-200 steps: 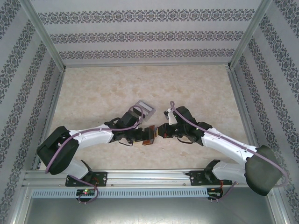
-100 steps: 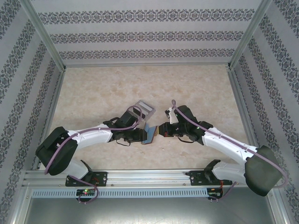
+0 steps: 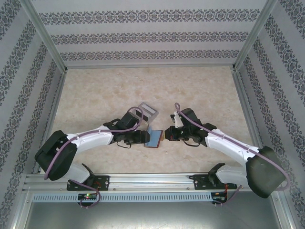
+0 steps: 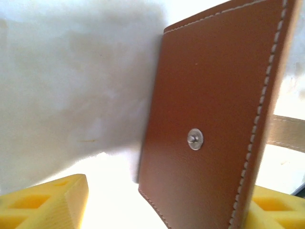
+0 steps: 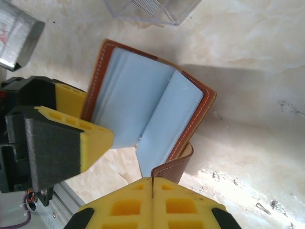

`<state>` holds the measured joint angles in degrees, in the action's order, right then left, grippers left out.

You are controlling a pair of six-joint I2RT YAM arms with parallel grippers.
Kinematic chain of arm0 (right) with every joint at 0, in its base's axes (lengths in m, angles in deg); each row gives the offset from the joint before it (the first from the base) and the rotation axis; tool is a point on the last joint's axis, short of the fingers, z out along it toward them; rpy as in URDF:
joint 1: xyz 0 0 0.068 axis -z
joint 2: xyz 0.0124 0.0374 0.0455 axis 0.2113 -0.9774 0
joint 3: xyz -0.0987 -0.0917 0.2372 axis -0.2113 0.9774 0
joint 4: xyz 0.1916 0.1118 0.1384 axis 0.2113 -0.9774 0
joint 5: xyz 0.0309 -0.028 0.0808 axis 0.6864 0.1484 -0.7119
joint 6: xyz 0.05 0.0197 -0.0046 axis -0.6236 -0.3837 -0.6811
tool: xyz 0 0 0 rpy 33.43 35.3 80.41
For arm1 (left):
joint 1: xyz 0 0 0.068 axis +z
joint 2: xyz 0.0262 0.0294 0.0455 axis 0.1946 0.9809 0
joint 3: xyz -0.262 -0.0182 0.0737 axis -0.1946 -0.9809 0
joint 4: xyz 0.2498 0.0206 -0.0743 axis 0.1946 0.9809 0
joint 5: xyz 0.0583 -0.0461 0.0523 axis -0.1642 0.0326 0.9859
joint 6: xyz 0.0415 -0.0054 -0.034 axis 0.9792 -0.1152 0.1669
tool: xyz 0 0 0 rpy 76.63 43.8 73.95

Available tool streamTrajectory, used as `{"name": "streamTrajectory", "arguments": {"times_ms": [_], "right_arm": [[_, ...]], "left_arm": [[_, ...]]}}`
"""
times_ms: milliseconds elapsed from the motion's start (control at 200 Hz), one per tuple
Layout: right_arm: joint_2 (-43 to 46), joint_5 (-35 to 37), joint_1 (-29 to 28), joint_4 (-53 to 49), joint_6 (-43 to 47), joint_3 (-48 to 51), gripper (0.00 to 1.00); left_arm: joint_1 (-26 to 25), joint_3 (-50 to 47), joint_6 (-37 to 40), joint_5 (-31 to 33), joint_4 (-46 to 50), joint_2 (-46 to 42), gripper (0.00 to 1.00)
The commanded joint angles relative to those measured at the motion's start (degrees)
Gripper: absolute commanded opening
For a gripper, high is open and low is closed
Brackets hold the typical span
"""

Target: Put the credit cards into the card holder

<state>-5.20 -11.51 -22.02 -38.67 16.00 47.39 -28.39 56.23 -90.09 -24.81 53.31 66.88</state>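
The small orange-brown leather-look card holder [image 3: 153, 138] lies spread open between the two grippers, near the middle of the mottled beige table [image 3: 95, 95]. Its pale blue-grey inside faces upward. In the top view its fold runs roughly from the near edge toward the far wall, so the two covers spread left and right. I cannot tell whether it rests on the table.

The left gripper [image 3: 142, 138] straddles the left cover with its jaws parted. In the left wrist view one yellow pad [image 4: 47, 200] stands clear of the leather, whose outer face carries a pale snap stud [image 4: 194, 139].

The short clasp tab [image 5: 174, 164] curls off the right cover toward the right gripper [image 3: 166, 135], whose yellow pads are pressed together on the tab's end.

A clear plastic tray [image 3: 146, 110] sits just beyond the left gripper.
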Motion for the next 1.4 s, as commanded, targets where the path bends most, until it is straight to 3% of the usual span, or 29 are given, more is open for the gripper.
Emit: {"name": "streamTrajectory", "arguments": {"times_ms": [0,80,155,435,555,625,704,789,999,1154,1399], "right_arm": [[-0.5,0.8,0.5,-1.0,2.0,0.8,0.0],[-0.7,1.1,0.5,-1.1,2.4,0.9,0.0],[-1.1,1.4,0.5,-1.1,2.5,1.0,0.0],[-2.3,1.0,0.6,-1.5,3.1,0.5,0.0],[-2.3,2.1,0.7,-2.7,3.8,0.6,0.0],[-2.6,3.9,1.0,-4.2,3.6,0.5,0.0],[-2.9,6.6,1.5,-6.0,2.5,0.0,0.26],[-2.1,7.2,1.9,-6.2,-0.3,-0.5,0.4],[2.2,5.3,1.5,-0.5,-11.6,-0.6,0.47],[3.5,8.5,-0.5,-1.7,-15.2,-4.1,0.64],[-6.0,5.2,-3.1,7.2,-24.0,-6.2,0.63]], "left_arm": [[0.6,0.1,0.0,-0.6,-0.8,-2.2,0.7],[0.6,0.3,0.2,-0.2,-0.6,-3.1,0.77],[0.7,0.2,0.6,0.1,-0.6,-3.5,0.76],[0.9,0.7,1.3,-0.6,-0.2,0.4,0.35],[0.9,0.5,1.3,-0.5,-0.3,-0.2,0.32],[0.9,0.7,2.3,-0.7,0.0,-1.2,0.2],[0.9,0.9,3.1,-1.6,0.4,-1.7,0.05],[0.9,0.7,3.1,-2.7,-0.3,-1.9,0.05],[0.9,-1.1,1.5,-5.5,-5.3,-1.1,0.12],[0.9,-2.2,0.7,-7.3,-9.0,0.0,0.16],[0.9,-2.4,1.1,-8.8,-11.7,0.9,0.17]]}}
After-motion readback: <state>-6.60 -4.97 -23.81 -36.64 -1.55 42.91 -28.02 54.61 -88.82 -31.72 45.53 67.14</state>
